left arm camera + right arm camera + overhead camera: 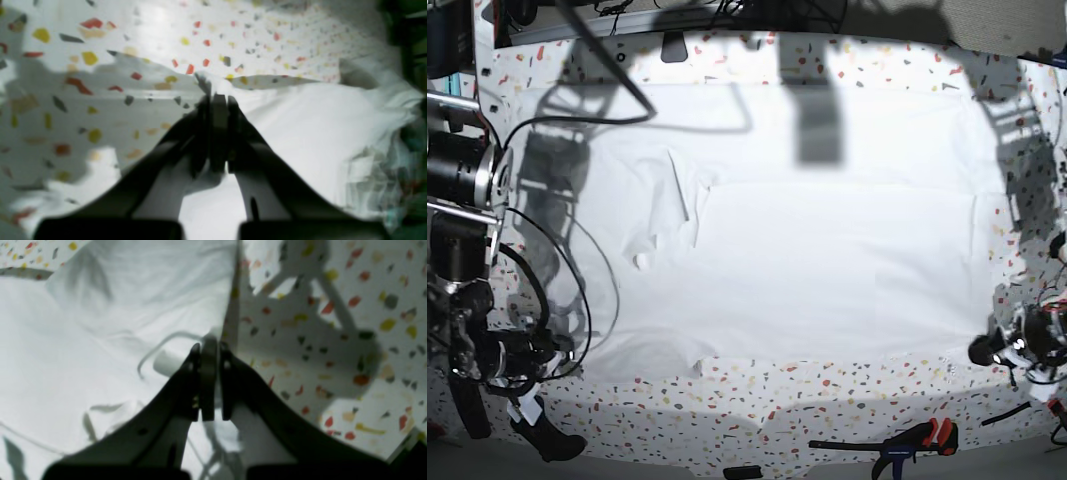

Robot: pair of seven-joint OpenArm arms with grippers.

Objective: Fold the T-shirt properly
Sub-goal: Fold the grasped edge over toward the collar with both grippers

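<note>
White cloth sat pinched between the dark jaws of the left gripper (218, 96), which were pressed together on a small peak at the edge of the T-shirt (317, 133). In the left wrist view the shirt spread away to the right of that pinch, bright and smooth, while the speckled tabletop (100, 100), white with red, yellow and grey flecks, lay to the left and beyond. The right gripper (208, 343) was likewise closed tight on the shirt's edge, its dark fingers (193, 373) meeting with no gap; in the right wrist view the cloth (83, 340) filled the left side, with soft folds and a thin raised crease near the tips, and the flecked tabletop (333, 356) showed on the right under hard shadows. From the base view the T-shirt (807, 260) lay spread wide across the middle of the table (827, 400), mostly flat, with a few wrinkles and a small fold toward the left. At the table's left edge stood the right arm (467, 250), hung with black cables. The left arm (1027, 345) sat low at the right edge. Near the front edge lay a black clamp with red handles (907, 440).
</note>
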